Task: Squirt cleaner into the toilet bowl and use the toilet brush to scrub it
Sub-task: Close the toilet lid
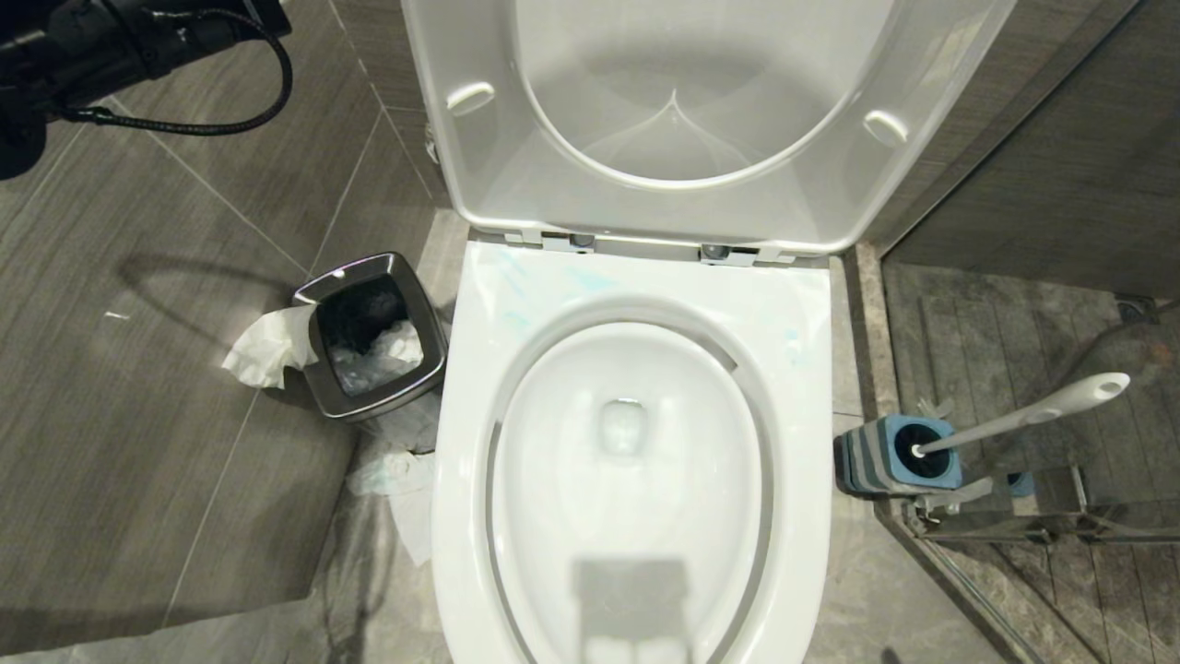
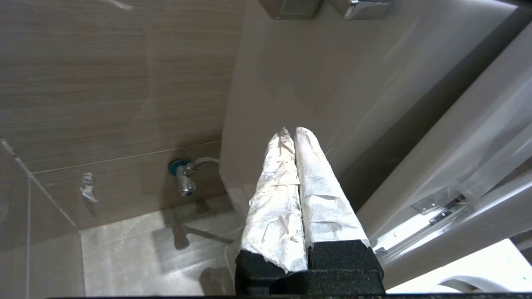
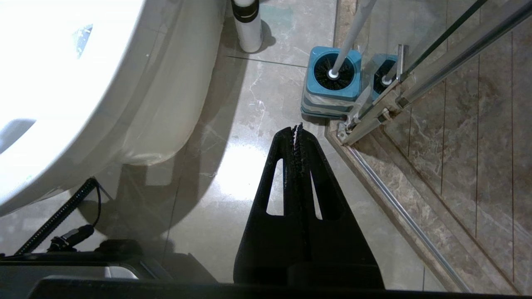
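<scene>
Risks from here, as judged:
- Toilet brush (image 1: pixel 1032 417) parked in holder (image 1: pixel 899 454) hard against glass shower door frame (image 3: pixel 376 110). Little room for a grasp; handle leaning out over the shower side, away from the bowl. Likely to knock frame or tip holder on approach.
- Holder light-looking and squat; could lift along with brush if bristle head sticks.
- Drips on floor during carry from holder to toilet bowl (image 1: pixel 627 480), holder standing on the floor just beside the toilet's right flank.
- Left hand (image 2: pixel 293 137) wrapped in white paper-like covering; slippery grip on a smooth handle probable.

Hands:
- Left hand pressed fully together, holding nothing, raised beside the cistern and lifted lid (image 1: pixel 691 101), near the wall valve (image 2: pixel 185 178).
- Right hand (image 3: pixel 297 131) pinched together, empty, hanging low over floor tile, tips pointing toward holder, apart from it.

Task's things:
- Bowl glossy white, seat and lid up, rim wide and flat.
- Cleaner (image 1: pixel 516 277) as faint teal streaks on the rear rim only; water in bowl looks clear, no foam seen.
- Brush: slim white handle, rounded end, black bristles seated in blue-topped holder.
- Steel waste bin (image 1: pixel 373 337) with tissue left of the toilet.
</scene>
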